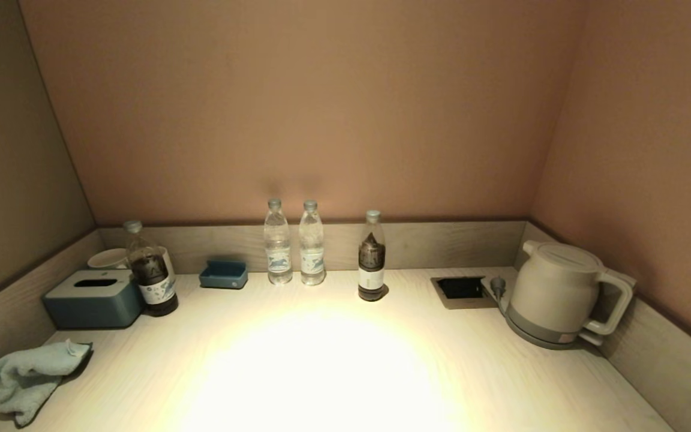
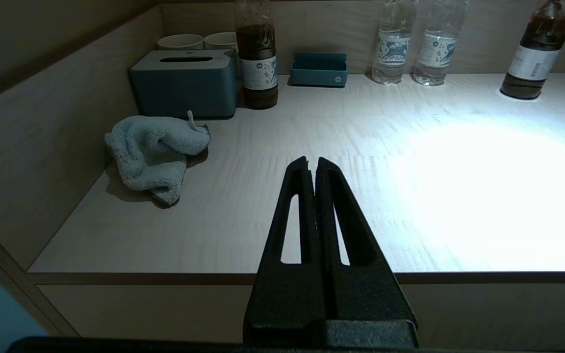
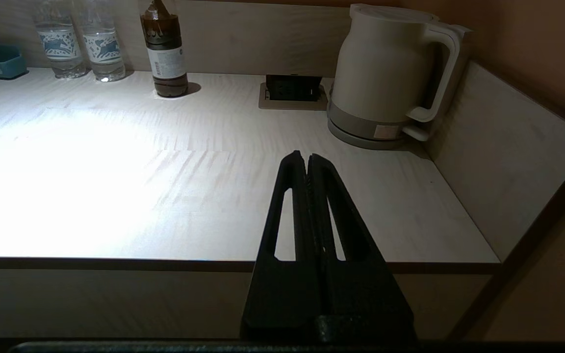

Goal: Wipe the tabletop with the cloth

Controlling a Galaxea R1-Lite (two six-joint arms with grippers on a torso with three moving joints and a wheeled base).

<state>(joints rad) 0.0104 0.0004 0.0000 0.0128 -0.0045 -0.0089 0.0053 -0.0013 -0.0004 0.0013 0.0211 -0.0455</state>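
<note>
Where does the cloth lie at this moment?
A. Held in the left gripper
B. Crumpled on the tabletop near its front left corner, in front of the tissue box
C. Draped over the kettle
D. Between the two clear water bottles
B: the cloth lies bunched on the tabletop at the front left, just in front of the tissue box, while the left gripper is shut on nothing, short of the table's edge.

Tabletop [image 1: 321,360] pale woodgrain. On it: crumpled cloth [image 1: 27,378] at front left, tissue box [image 1: 93,298], blue tray [image 1: 224,274], four bottles along the back, kettle [image 1: 561,294] at right.
</note>
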